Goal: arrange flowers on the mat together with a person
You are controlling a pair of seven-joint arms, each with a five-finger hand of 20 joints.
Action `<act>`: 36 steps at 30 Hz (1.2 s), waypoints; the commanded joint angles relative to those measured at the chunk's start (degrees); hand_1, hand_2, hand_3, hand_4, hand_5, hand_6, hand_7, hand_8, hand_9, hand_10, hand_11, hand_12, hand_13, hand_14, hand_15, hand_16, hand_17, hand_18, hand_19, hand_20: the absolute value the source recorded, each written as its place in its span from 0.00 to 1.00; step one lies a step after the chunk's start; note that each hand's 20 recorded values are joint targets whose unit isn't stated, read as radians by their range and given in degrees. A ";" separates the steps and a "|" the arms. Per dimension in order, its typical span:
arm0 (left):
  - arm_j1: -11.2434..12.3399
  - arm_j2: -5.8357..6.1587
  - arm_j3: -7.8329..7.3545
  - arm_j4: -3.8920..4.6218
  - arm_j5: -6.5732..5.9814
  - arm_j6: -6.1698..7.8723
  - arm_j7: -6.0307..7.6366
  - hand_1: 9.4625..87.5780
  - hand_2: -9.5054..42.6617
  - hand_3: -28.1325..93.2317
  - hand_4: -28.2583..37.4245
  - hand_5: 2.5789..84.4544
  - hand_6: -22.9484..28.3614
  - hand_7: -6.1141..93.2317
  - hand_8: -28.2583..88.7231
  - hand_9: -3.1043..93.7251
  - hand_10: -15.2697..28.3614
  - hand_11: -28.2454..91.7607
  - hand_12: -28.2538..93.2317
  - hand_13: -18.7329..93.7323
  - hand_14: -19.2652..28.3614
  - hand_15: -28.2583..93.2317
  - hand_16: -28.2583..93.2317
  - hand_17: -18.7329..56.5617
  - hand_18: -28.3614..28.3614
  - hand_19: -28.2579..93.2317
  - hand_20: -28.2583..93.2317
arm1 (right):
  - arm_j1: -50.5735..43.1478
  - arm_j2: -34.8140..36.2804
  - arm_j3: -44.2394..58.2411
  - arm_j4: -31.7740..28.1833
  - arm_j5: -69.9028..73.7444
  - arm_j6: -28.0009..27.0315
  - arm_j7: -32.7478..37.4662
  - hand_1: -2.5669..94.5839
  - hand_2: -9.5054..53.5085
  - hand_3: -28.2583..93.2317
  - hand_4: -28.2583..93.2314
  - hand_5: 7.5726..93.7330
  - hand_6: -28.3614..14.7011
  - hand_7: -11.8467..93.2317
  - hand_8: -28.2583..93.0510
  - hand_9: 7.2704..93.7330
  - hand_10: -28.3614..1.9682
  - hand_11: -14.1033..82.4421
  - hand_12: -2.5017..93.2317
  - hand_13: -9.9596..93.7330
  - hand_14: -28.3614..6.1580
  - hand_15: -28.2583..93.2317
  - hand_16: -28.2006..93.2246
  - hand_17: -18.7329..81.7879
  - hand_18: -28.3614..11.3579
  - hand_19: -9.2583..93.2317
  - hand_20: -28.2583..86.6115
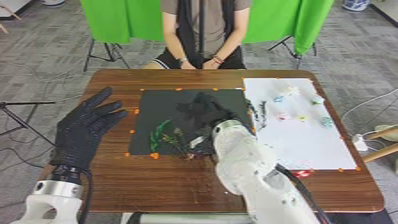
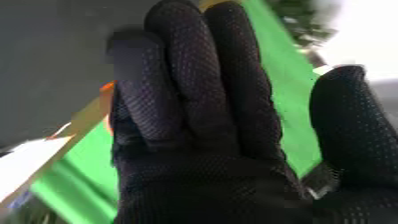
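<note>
My left hand (image 1: pixel 82 127) is open above the table's left side, beside the black mat (image 1: pixel 155 110). Over the middle of that mat is my right hand (image 1: pixel 202 109), dark against it. In the right wrist view my right hand (image 2: pixel 191 125) has its fingers extended and the thumb held apart, with nothing visible between them. Green sprigs (image 1: pixel 158 135) lie on the mat's lower left, with a small pale piece (image 1: pixel 196 142) nearby. A dark sprig (image 1: pixel 259 112) lies near the mat's right edge. Several small flowers, among them a pink one (image 1: pixel 283 116), lie on the white sheet (image 1: pixel 306 150).
The brown table (image 1: pixel 160 187) extends around the mat and sheet. Orange tape pieces (image 1: pixel 155 155) mark the mat's edges. A red-and-white item (image 1: pixel 303 173) is at the sheet's near edge, close to my right arm. A green cloth (image 1: pixel 266 30) hangs beyond the table.
</note>
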 commanded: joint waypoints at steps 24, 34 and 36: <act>-0.08 -0.36 0.51 0.21 -0.29 0.31 -0.85 0.16 0.37 0.86 0.00 0.43 0.66 0.17 0.17 0.42 0.88 0.46 0.31 0.43 1.00 0.67 0.13 0.18 0.98 0.79 0.10 | -4.85 -5.86 0.41 1.68 -36.25 -32.61 -28.24 0.11 0.60 0.83 0.00 0.70 0.73 0.20 0.13 0.33 0.08 0.64 0.17 0.32 0.15 0.91 0.22 0.18 0.38 0.55 0.42; -0.48 0.28 0.94 0.31 -0.42 0.59 -0.50 0.16 0.37 0.86 0.00 0.43 0.66 0.17 0.17 0.42 0.89 0.46 0.32 0.43 1.00 0.67 0.13 0.18 0.98 0.79 0.11 | -4.47 -4.39 -1.48 2.92 -43.09 -30.61 -26.68 0.12 0.62 0.79 0.00 0.68 0.75 0.20 0.13 0.32 0.10 0.64 0.17 0.30 0.16 0.91 0.21 0.17 0.40 0.53 0.44; -0.57 0.22 0.93 0.37 -0.51 0.48 -0.57 0.16 0.37 0.86 0.00 0.43 0.66 0.17 0.17 0.42 0.89 0.46 0.32 0.43 1.00 0.67 0.13 0.18 0.98 0.79 0.11 | -4.20 -4.02 -1.75 3.14 -42.62 -29.81 -25.37 0.12 0.62 0.78 0.00 0.68 0.75 0.20 0.13 0.32 0.10 0.64 0.17 0.30 0.16 0.91 0.21 0.17 0.40 0.52 0.44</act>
